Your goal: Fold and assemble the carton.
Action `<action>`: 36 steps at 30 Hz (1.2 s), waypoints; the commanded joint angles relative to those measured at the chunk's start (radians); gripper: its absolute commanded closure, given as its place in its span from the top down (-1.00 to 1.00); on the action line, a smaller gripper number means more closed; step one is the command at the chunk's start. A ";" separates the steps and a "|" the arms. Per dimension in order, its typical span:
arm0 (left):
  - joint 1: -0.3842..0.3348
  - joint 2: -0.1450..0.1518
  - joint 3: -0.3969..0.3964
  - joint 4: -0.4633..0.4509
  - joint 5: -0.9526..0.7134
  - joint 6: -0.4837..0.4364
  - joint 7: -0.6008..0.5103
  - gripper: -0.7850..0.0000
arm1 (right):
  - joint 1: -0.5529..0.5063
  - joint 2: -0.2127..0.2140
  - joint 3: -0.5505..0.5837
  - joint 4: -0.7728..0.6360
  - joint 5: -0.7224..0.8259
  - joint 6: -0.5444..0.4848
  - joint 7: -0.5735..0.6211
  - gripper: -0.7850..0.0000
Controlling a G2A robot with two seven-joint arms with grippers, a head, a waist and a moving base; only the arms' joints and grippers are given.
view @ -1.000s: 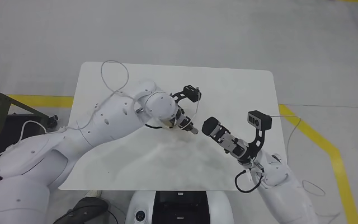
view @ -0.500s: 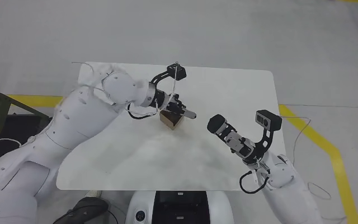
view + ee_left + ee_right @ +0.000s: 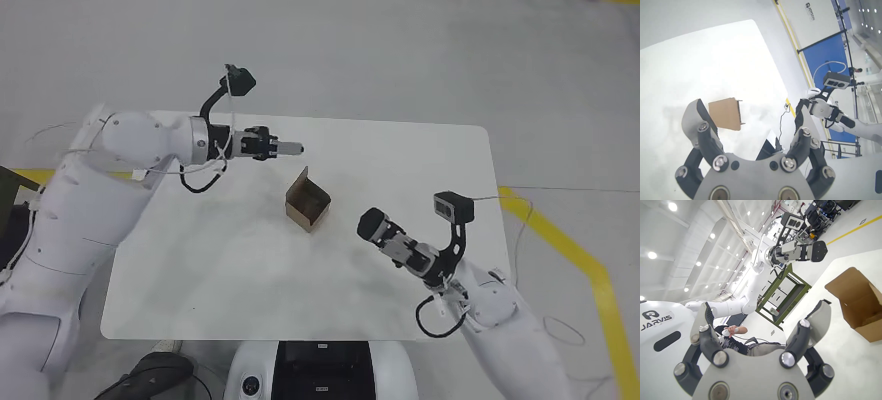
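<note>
A small brown carton (image 3: pixel 308 200) stands on the white table (image 3: pixel 420 160) near its middle, top open with one flap raised. My left gripper (image 3: pixel 292 148) hovers beyond it toward the far left, open and empty. In the left wrist view the carton (image 3: pixel 725 115) lies past the spread fingers (image 3: pixel 702 111) of that gripper (image 3: pixel 751 113). My right gripper (image 3: pixel 372 225) sits close on the carton's near right side, apart from it. It is open with nothing held (image 3: pixel 762 309), and the carton's open inside (image 3: pixel 857 302) faces it.
Bare table surface surrounds the carton on all sides. A green metal cart (image 3: pixel 785 294) stands off the table's left edge. A yellow floor line (image 3: pixel 560 230) runs past the right edge.
My left gripper has drawn back from the carton toward the table's far left, leaving the carton standing alone. The right gripper has shifted slightly nearer the carton.
</note>
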 commanded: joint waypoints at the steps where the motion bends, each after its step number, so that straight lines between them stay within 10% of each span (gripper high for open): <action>1: 0.013 0.007 -0.026 0.027 0.006 0.011 -0.007 1.00 | 0.024 -0.003 -0.015 0.018 -0.007 0.019 0.003 1.00; 23: 0.090 0.051 -0.208 0.148 -0.079 0.048 -0.148 1.00 | 0.365 -0.054 -0.253 0.117 -0.445 0.229 0.069 1.00; 36: 0.094 0.051 -0.214 0.151 -0.103 0.041 -0.160 1.00 | 0.381 -0.059 -0.265 0.122 -0.474 0.201 0.039 1.00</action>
